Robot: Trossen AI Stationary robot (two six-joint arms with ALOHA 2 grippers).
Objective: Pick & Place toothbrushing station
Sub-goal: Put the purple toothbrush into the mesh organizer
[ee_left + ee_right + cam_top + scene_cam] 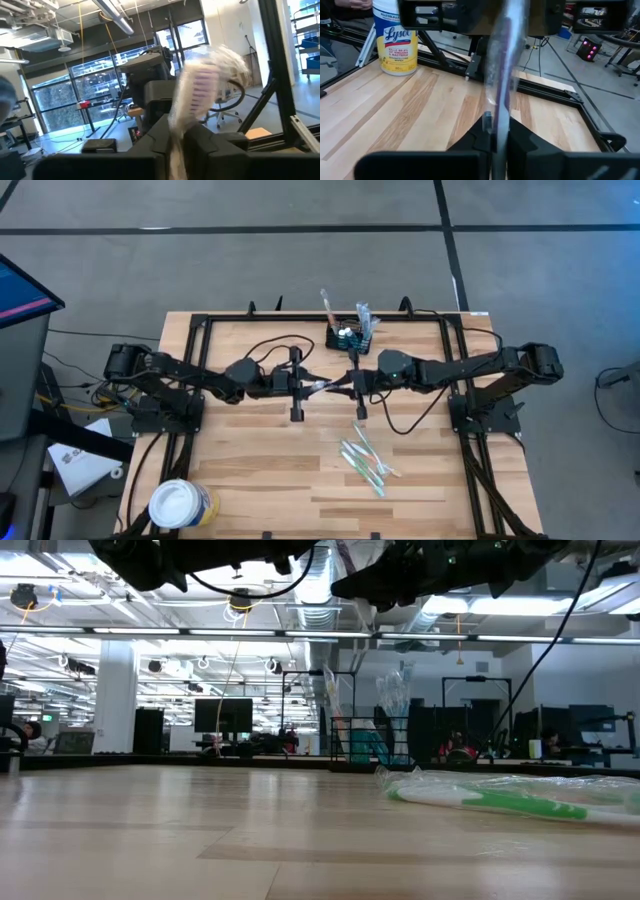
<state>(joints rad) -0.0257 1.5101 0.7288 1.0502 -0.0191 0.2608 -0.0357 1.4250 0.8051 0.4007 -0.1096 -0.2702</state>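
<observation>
Both arms meet above the middle of the counter, where one wrapped toothbrush spans the gap between them. The left gripper is closed on the wrapped bristle end, which stands up between its fingers in the left wrist view. The right gripper is closed on the handle end, seen as a clear-sleeved shaft running away from its fingers. The toothbrushing station, a small black mesh caddy, stands at the far edge of the counter just beyond the right gripper, with several wrapped brushes already upright in it. A loose group of wrapped toothbrushes lies on the counter nearer the front, and a white wipes tub stands at the front left corner. Main hazard: with both grippers clamped on one slender item, any uncoordinated motion would probably bend the brush or tear the wrapper. If the right gripper releases before the left grip is secure on the slippery film, the brush is likely to drop to the counter. The left grip appears to sit on loose wrapper around the head, so the brush may pivot or slide once it is carried alone. During insertion, a tilted brush may catch on the brushes already in the caddy or push the light caddy along the counter.
</observation>
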